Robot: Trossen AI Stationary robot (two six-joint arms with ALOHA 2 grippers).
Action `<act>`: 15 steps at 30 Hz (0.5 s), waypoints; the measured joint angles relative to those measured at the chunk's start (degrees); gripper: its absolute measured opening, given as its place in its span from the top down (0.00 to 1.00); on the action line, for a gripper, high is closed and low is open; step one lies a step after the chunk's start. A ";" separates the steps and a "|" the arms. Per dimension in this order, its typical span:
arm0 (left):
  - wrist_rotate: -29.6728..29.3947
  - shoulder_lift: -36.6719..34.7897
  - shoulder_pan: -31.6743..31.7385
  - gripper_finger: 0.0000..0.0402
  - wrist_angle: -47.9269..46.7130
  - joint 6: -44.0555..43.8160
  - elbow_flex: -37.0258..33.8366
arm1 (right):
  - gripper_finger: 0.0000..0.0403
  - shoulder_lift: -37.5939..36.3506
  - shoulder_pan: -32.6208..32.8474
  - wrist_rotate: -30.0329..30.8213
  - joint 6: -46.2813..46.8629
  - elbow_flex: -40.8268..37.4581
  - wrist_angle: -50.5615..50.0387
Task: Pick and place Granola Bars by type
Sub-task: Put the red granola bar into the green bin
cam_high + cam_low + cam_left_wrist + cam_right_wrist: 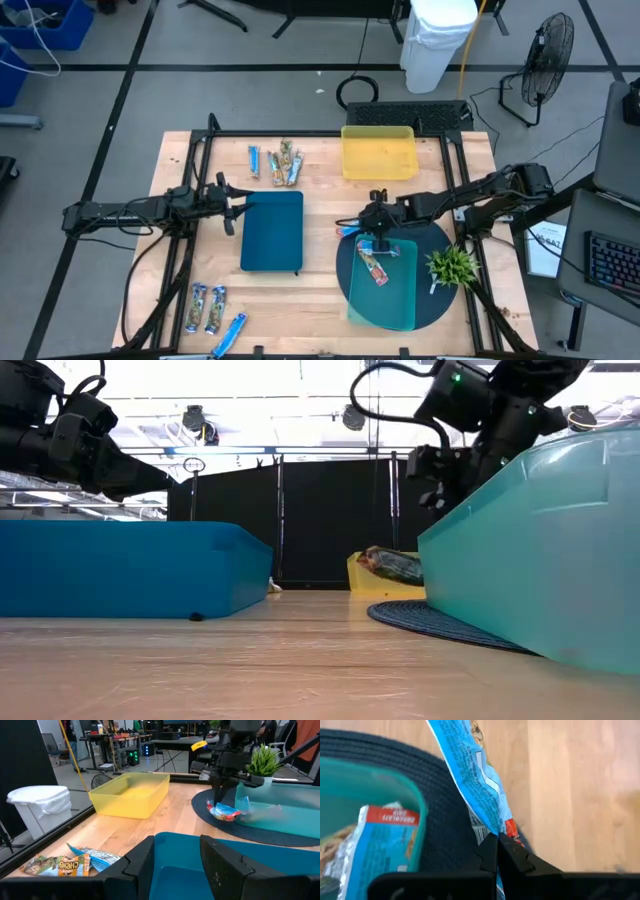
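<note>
The right gripper (pixel 371 236) is pinched shut on a blue-wrapped bar (pixel 472 775), its fingers (pixel 492 855) clamped on one end so the wrapper hangs out in front of the wrist camera. It hangs over the far rim of the teal tray (pixel 405 300), above the dark round mat (pixel 345 272). Two bars (pixel 375 268) already lie inside that tray.

The step in hand looks like the carry-and-drop of this bar into the yellow tray. The next move probably calls for a lift and a carry away from the teal tray, toward the yellow one.

The left gripper (pixel 228 203) waits with fingers apart at the left edge of the blue tray (pixel 272 230), holding nothing.

More bars remain on the bare wood: a cluster (pixel 276 162) at the far side beside the yellow tray (pixel 378 152), and three more (pixel 212 312) at the near left corner.

Room is tight on the right. The small green plant (pixel 450 265) stands just beside the teal tray, and the tray wall is tall enough to catch a dangling wrapper. The middle of the table between the blue and teal trays is open wood.
</note>
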 joint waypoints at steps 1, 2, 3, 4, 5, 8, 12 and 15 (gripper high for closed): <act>0.00 0.00 0.00 0.60 0.00 0.00 0.00 | 1.00 0.00 0.13 0.53 -0.22 0.27 0.00; 0.00 -0.01 0.00 0.60 0.00 0.00 0.00 | 1.00 0.00 0.38 1.46 -0.51 0.58 -0.04; 0.00 -0.02 0.00 0.60 0.00 0.00 0.00 | 1.00 0.00 0.55 1.89 -0.98 0.83 -0.04; 0.00 -0.01 0.00 0.60 0.00 0.00 0.00 | 1.00 -0.04 0.77 2.57 -1.35 1.08 -0.08; 0.00 -0.01 0.00 0.60 0.00 0.00 0.00 | 1.00 -0.20 1.01 3.19 -1.66 1.41 -0.41; 0.00 0.00 0.00 0.60 0.00 0.00 0.00 | 1.00 -1.09 1.57 4.61 -3.16 2.43 -0.70; -0.02 0.00 -0.01 0.60 0.00 0.00 0.00 | 1.00 -4.47 1.82 4.71 -4.53 3.62 -0.88; -0.02 -0.02 -0.02 0.60 0.01 0.00 0.00 | 1.00 -8.29 2.00 4.64 -4.52 3.84 -0.58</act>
